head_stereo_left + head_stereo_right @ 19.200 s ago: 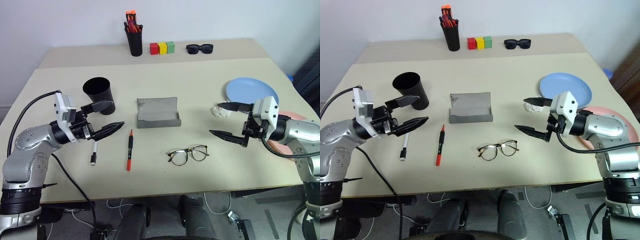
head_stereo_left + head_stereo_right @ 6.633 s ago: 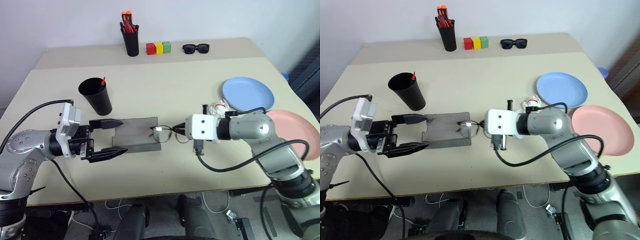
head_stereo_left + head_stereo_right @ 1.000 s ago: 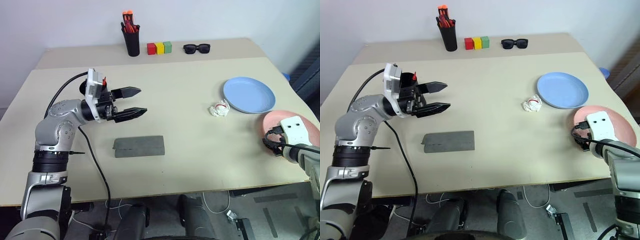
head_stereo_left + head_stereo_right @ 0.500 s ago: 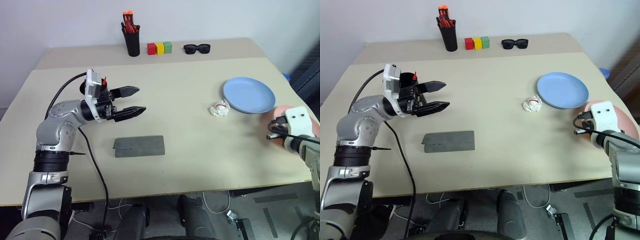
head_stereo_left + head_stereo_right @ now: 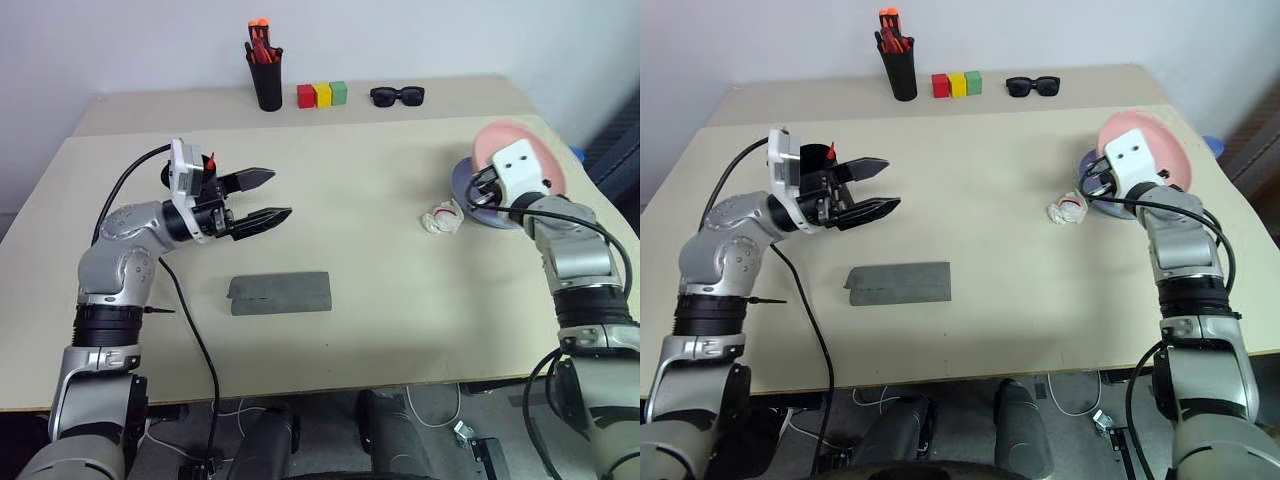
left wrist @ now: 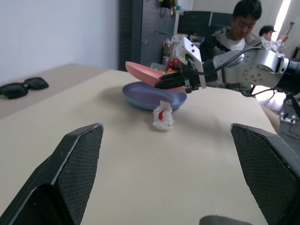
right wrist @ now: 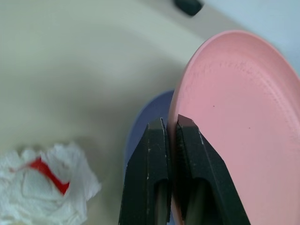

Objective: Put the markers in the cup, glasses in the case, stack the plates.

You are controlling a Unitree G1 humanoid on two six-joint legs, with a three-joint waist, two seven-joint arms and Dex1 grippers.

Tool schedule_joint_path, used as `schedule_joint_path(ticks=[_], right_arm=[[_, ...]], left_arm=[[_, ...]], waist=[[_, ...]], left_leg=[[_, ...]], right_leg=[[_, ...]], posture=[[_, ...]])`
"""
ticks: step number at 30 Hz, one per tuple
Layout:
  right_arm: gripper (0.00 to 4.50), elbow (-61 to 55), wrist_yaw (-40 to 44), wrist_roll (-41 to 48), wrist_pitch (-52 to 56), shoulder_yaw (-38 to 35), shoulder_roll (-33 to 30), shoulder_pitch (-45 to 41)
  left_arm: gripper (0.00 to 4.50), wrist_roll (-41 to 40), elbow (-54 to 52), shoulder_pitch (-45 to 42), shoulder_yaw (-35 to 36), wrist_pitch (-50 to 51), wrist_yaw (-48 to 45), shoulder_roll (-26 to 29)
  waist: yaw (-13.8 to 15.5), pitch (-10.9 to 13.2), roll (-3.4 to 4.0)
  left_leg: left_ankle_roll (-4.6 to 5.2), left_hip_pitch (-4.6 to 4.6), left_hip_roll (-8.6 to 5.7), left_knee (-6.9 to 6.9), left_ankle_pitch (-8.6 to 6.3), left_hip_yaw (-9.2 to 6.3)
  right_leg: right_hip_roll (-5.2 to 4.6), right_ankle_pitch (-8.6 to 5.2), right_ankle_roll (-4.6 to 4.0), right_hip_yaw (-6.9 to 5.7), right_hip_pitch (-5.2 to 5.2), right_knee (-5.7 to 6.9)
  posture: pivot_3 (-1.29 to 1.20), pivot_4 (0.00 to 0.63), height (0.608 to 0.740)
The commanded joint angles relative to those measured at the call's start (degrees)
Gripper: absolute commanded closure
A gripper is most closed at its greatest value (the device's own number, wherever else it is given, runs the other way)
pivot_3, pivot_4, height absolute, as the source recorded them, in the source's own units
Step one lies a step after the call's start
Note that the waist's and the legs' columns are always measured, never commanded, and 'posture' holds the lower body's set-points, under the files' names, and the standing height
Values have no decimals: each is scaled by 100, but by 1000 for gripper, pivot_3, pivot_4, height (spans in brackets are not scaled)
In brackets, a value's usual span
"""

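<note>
I am stacking the plates: my right fingers (image 7: pixel 171 129) are pinching the pink plate (image 5: pixel 1155 140) over the blue plate (image 6: pixel 150 93). Next I need to lower it flat and let go, while my left fingers (image 5: pixel 265 197) are hanging wide open and empty

pink plate (image 5: pixel 1145 140) tilted above blue plate (image 6: pixel 150 94) | case (image 5: pixel 898 283) shut

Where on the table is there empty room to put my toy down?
Biggest bare patch: the middle, between the closed grey case and the crumpled tissue. The near edge is free too. It is crowded by the blue plate, where the right gripper holds the pink plate.
</note>
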Motion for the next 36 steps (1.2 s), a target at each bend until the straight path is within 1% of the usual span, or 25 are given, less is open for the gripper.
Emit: schedule_joint_path(ticks=[1, 2, 4, 6, 7, 8, 10, 13, 15, 18, 21, 23, 27, 34, 36], right_arm=[[3109, 50, 57, -3, -222, -120, -32, -258], [2547, 24, 60, 27, -201, -143, -6, -264], [1662, -42, 6, -30, -233, -125, -7, -268], [643, -67, -67, -54, -231, -148, -15, -317], [224, -83, -97, -77, -217, -145, -30, -339], [31, -93, -113, -95, -205, -138, -43, -352], [31, -369, -92, 260, 121, -401, 79, -438], [31, -1115, 131, 1144, 895, -933, 372, -424], [31, -1560, 311, 1344, 1216, -947, 394, -228], [31, -2167, 503, 1383, 1447, -701, 393, 222], [31, -2468, 623, 1113, 1429, -297, 323, 639], [31, -2466, 551, 896, 1322, -109, 307, 772], [31, -2194, 453, 488, 1019, 182, 300, 889], [31, -1437, 459, 147, 614, 389, 408, 823], [553, -1184, 448, -17, 462, 506, 399, 779]], left_arm=[[0, -93, -351, 26, 215, 66, 123, 135], [0, -99, -387, 52, 230, 82, 149, 165], [0, -124, -431, 83, 252, 130, 177, 198], [0, -124, -423, 82, 246, 131, 194, 199], [0, -124, -416, 78, 245, 134, 198, 200], [0, -125, -413, 75, 246, 138, 200, 200], [0, -124, -400, 49, 247, 147, 193, 202], [0, -128, -369, 19, 257, 166, 162, 215], [0, -128, -372, 14, 263, 179, 146, 219], [0, -131, -394, 7, 260, 206, 137, 204], [0, -137, -448, 5, 239, 230, 148, 179], [0, -145, -480, 6, 238, 252, 166, 174], [0, -129, -556, 37, 241, 274, 207, 193], [0, -146, -687, 111, 293, 362, 277, 251], [0, -153, -731, 136, 305, 385, 300, 267]], waist=[[-7, 0, 0], [-11, 0, 0], [-22, 0, 0], [-32, 0, 0], [-38, 0, 0], [-41, 0, 0], [-40, 0, 1], [-41, 0, 1], [-29, 0, 1], [9, -1, -2], [6, -2, -2], [-9, -1, -1], [-45, 0, 0], [-22, 0, 0], [-23, 0, 0]], left_leg=[[0, 0, 0, 0, 0, 0], [0, 1, 0, 0, 0, 0], [0, 4, 1, 0, 0, 0], [0, 6, 1, 0, 0, 1], [0, 6, 1, 0, 0, 1], [0, 6, 1, 0, 0, 1], [0, 6, 1, 0, 0, 1], [0, 6, 1, -1, 0, 0], [0, 5, 2, -1, 0, -1], [1, 4, 1, -1, 0, -2], [1, 4, -2, 1, -1, -5], [1, 5, -2, 2, -1, -4], [1, 7, 0, 2, 0, -1], [0, 7, 0, 2, 0, 0], [0, 6, 0, 2, 0, 0]], right_leg=[[0, 0, 0, 0, -1, 0], [0, 0, 0, 0, -1, 2], [0, 0, 0, 0, -1, 5], [0, 0, 0, 0, 0, 7], [0, 0, 0, 0, -1, 7], [0, 0, 0, 0, -1, 7], [0, 0, 0, 0, -1, 7], [0, 0, 0, 0, -2, 8], [0, 0, -1, 0, -2, 8], [0, 0, 0, -1, 0, 7], [0, 0, 0, -2, 4, 6], [0, 0, 0, -1, 3, 8], [0, 0, 0, -1, -2, 13], [0, 0, 0, -1, -1, 12], [0, 0, 0, -1, -1, 11]], posture=[[0, 150, 740], [0, 150, 740], [0, 150, 740], [0, 150, 740], [0, 150, 740], [0, 150, 740], [0, 150, 740], [0, 150, 740], [0, 150, 740], [0, 150, 740], [0, 150, 740], [0, 150, 740], [0, 150, 740], [0, 150, 740], [0, 150, 740]])
